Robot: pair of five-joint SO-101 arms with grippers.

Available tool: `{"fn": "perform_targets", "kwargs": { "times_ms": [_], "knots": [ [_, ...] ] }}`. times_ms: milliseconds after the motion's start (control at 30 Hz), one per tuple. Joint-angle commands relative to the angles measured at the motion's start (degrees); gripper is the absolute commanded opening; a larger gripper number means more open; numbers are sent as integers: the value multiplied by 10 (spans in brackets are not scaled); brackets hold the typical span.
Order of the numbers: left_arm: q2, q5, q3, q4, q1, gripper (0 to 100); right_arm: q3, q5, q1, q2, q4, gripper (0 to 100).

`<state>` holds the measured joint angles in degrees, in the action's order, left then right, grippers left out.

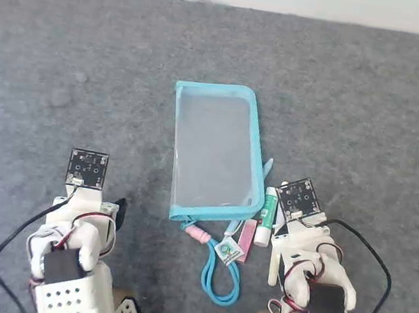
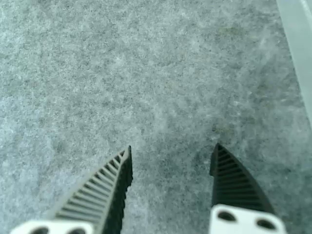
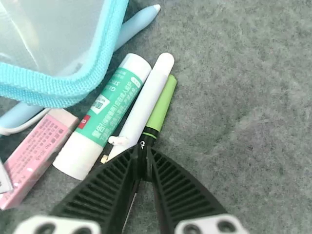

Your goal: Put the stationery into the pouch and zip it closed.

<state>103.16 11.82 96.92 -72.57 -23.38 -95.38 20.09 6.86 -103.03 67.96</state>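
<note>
Toward the near edge of the table (image 1: 68, 53), our right tool (image 3: 143, 151) has its tips together at the dark end of the green pen (image 3: 161, 105); we cannot tell whether it pinches it. Green pen, white pen (image 3: 146, 97) and glue stick (image 3: 109, 117) run lengthwise straight ahead of it, beside the pouch (image 1: 215, 88). Our left tool (image 2: 173, 146), tips apart over bare table, is well apart from them.

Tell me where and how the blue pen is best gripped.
Probably the pointed end of the blue pen, which sticks out past the pouch onto bare carpet, beyond the glue stick. Come from above, pinching across the barrel on the side away from the pouch. Its middle runs under the pouch's edge, so drawing it out lengthwise seems safest.
</note>
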Motion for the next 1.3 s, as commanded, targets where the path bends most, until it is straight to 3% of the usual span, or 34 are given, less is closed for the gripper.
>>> {"fn": "perform_targets", "kwargs": {
  "times_ms": [0,233,500,700,867,1033,1133,1267],
  "knots": [
    [11,8,-5,-2,-3,247,-11,5,-2,-1,6,8],
    [11,8,-5,-2,-3,247,-11,3,1,-1,5,9],
    [11,7,-5,-2,-1,247,-4,8,86,-2,-46,9],
    [11,10,-5,-1,-5,247,60,93,95,4,-110,9],
    [11,32,-5,4,-33,247,145,92,95,25,-109,9],
    [11,44,-5,3,-33,247,259,92,123,222,-109,9],
    [11,44,-5,3,-33,247,356,91,201,404,-108,9],
    [11,44,-5,3,-33,247,508,35,309,630,-82,9]
  ]
}}
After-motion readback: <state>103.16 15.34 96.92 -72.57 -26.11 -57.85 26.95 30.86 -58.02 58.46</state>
